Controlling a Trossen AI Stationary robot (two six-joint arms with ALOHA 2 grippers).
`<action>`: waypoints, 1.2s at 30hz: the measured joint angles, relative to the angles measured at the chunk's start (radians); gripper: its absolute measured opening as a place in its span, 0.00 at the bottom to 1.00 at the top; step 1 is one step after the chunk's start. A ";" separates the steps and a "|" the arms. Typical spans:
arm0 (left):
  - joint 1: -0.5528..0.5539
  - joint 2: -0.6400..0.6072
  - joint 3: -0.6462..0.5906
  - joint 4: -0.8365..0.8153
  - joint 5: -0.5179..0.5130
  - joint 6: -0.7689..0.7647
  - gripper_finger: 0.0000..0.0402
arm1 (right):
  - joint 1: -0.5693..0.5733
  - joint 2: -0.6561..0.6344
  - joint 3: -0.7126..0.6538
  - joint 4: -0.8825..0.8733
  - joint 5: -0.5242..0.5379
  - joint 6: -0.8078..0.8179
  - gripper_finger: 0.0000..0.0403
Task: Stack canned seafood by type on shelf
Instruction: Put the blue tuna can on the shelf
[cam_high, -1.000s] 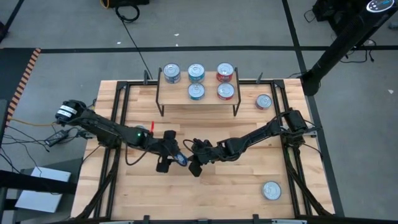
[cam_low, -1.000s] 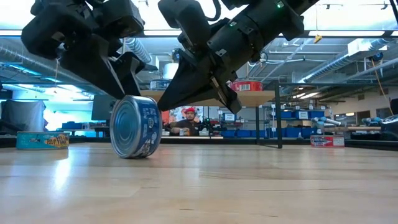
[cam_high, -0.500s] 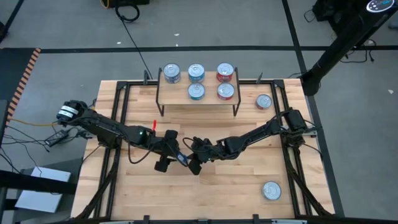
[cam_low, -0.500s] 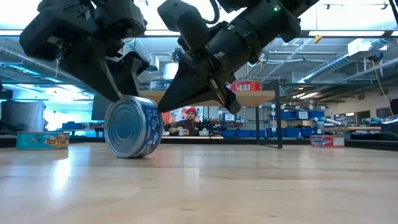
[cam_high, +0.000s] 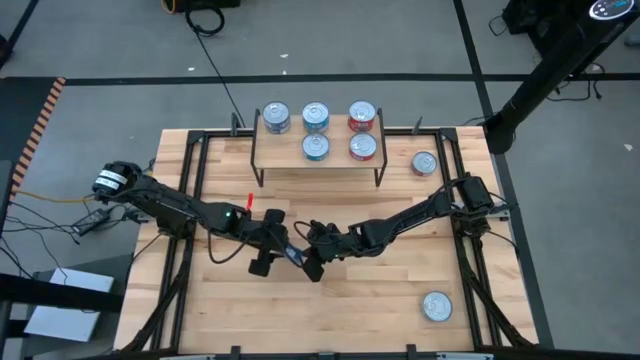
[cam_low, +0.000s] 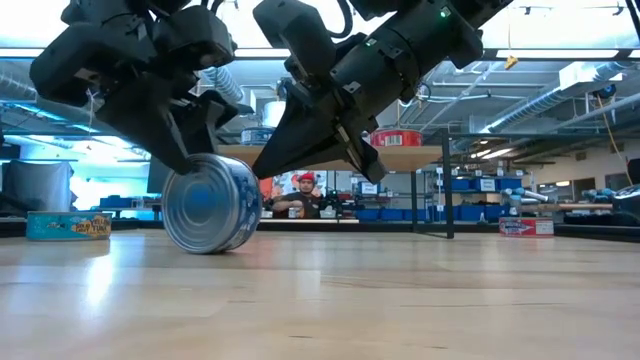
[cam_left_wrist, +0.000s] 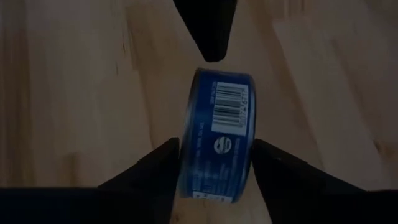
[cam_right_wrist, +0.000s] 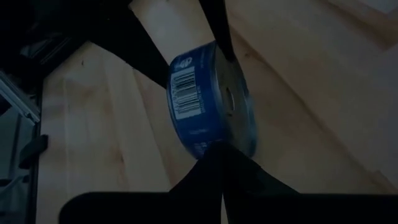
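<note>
Right now I have a dark blue tin (cam_low: 210, 203) standing on its edge mid-worktop (cam_low: 400, 300), well short of the shelf (cam_high: 316, 135). My left claw (cam_left_wrist: 212, 163) straddles it, one finger at each flat face, still apart, not pinching. My right claw (cam_right_wrist: 214, 155), pressed together, props the rim. I judge this the pickup: next I must squeeze, lift, then join the blue tin on the shelf.

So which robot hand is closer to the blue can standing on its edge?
Left. The left gripper has a finger on each side of the blue can; the shut right gripper only pokes its tip against the can's rim.
</note>
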 joint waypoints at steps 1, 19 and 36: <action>0.000 0.000 0.000 0.003 0.000 -0.012 0.48 | 0.000 0.000 0.000 0.000 -0.002 0.000 0.02; 0.000 -0.036 0.128 -0.199 -0.147 -0.158 0.37 | 0.003 -0.111 0.000 -0.099 0.000 -0.070 0.02; 0.220 -0.038 0.580 -0.720 -0.775 -0.018 0.37 | 0.011 -0.285 0.000 -0.291 0.157 -0.178 0.02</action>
